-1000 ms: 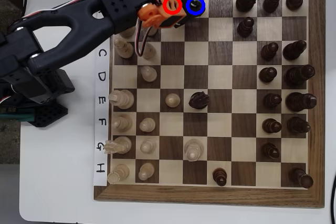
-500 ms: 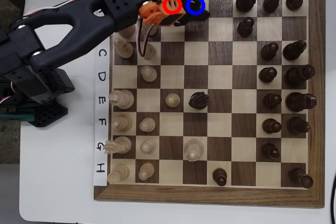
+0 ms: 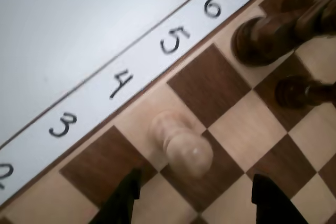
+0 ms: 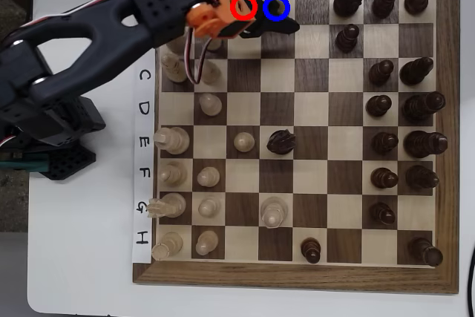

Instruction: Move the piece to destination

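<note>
Beyond the chessboard (image 4: 297, 272) and the black arm (image 4: 89, 42), the open claw (image 3: 197, 195) straddles the pale pawn (image 3: 181, 145), which stands free just ahead of its tips on the blue-ringed light square (image 3: 144, 116), probably light, rigid and smooth, best pinched below the ball head.

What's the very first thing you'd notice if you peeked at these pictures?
The big black arm with its orange wrist stretches from the left over the top edge of the chessboard in the overhead view. In the wrist view a pale pawn stands alone on the light square by the number 4, with the open gripper right below it. Dark pieces crowd the board's right side.
</note>
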Robot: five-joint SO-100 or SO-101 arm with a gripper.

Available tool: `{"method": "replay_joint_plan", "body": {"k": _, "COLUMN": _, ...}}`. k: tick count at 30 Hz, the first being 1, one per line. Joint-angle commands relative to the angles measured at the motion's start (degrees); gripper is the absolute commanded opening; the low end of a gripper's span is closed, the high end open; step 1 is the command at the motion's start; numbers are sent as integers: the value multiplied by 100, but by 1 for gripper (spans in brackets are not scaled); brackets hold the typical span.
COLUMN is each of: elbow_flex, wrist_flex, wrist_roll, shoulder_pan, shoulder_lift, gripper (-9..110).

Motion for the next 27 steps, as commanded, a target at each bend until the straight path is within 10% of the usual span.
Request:
{"method": "replay_joint_plan", "body": {"k": 1, "elbow_flex": 44, "wrist_flex": 202, "wrist_roll": -53, "shoulder_pan": -53, "shoulder_lift": 844, "gripper": 26}}
{"method": "replay_joint_plan", "body": {"k": 16, "elbow_flex": -1151, "wrist_flex": 2479, "wrist_roll": -1204, "shoulder_pan": 290, "shoulder_lift": 3551, "gripper": 9}}
{"method": "replay_joint_plan", "body": {"k": 27, "elbow_flex": -3366, "wrist_flex": 3885, "wrist_roll": -3814, "shoulder_pan": 2558, "shoulder_lift": 4957, "gripper": 0}}
